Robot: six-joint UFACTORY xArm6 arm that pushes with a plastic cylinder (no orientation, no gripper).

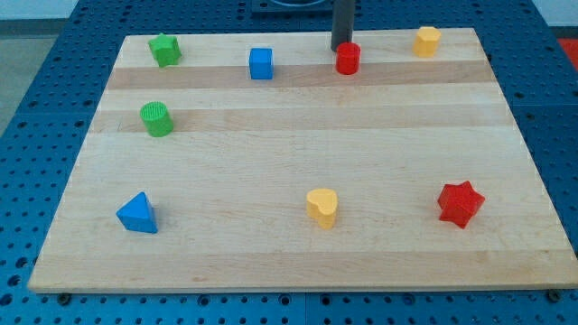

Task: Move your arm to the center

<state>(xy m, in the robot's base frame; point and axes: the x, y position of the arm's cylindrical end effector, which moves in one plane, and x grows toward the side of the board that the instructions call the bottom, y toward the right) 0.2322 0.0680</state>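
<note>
My tip (340, 48) is at the view's top, right of centre, its end just behind and touching the left side of a red cylinder (349, 59). A blue cube (261, 63) lies to the tip's left. A yellow block (427, 41) lies to its right near the top edge. A green star-like block (165, 50) is at the top left. A green cylinder (156, 119) sits at the left. A blue triangle (137, 214) is at the bottom left, a yellow heart (321, 207) at the bottom middle, a red star (460, 203) at the bottom right.
The blocks lie on a light wooden board (298, 144). Around it is a blue perforated table (36, 126). The board's edges run close to the view's bottom and sides.
</note>
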